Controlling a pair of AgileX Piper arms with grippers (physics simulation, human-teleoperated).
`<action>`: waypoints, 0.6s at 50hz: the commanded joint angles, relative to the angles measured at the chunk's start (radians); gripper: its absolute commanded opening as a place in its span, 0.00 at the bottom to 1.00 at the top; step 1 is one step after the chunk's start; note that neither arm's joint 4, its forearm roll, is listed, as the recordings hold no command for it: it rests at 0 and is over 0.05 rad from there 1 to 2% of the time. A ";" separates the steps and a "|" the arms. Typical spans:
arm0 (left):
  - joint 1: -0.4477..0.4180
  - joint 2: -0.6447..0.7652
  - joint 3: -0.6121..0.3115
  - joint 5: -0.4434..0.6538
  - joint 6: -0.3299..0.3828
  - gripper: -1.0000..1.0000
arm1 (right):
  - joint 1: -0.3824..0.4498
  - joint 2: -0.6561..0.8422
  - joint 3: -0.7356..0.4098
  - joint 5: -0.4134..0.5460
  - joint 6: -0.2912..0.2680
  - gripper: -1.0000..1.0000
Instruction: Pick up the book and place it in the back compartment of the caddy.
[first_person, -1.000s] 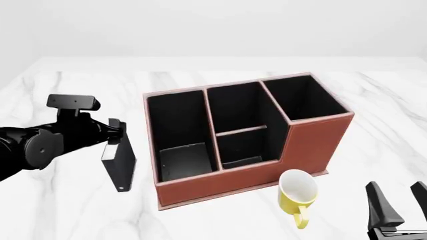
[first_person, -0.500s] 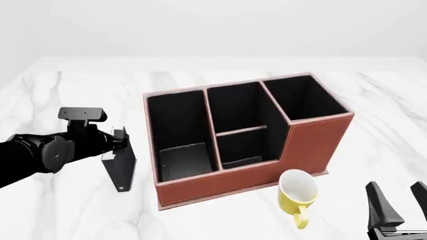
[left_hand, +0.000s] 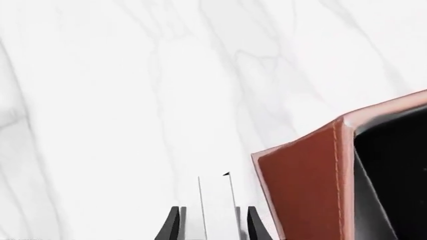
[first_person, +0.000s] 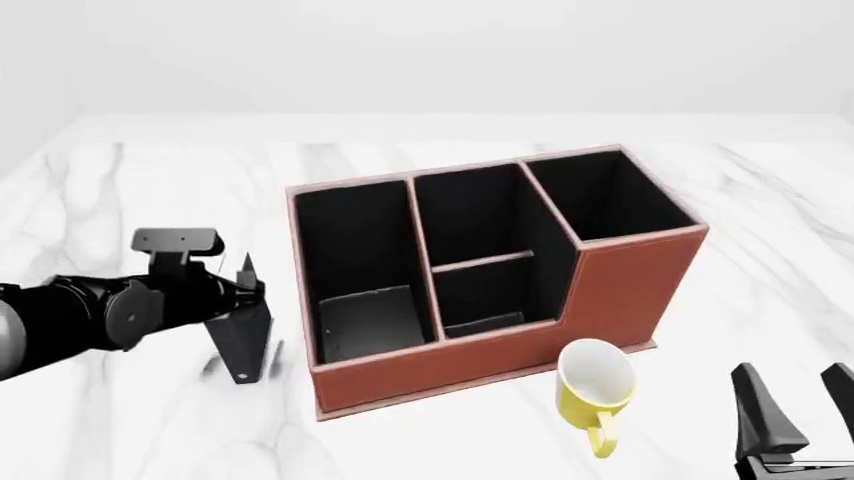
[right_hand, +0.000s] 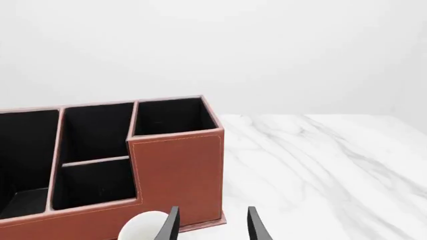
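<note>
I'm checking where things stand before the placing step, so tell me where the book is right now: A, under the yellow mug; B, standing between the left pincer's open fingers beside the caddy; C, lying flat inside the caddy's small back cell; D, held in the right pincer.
B: in the front view the book stands on the table between the left pincer's open fingers just outside the caddy, while the right pincer holds nothing.
</note>
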 joint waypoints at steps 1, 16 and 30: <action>-0.003 0.027 0.010 -0.020 -0.011 1.00 | 0.000 0.000 0.000 0.000 0.000 1.00; -0.049 0.009 0.021 0.000 -0.064 0.00 | 0.000 0.000 0.000 0.000 0.000 1.00; -0.029 -0.137 -0.010 0.113 -0.041 0.00 | 0.000 0.000 0.000 0.000 0.000 1.00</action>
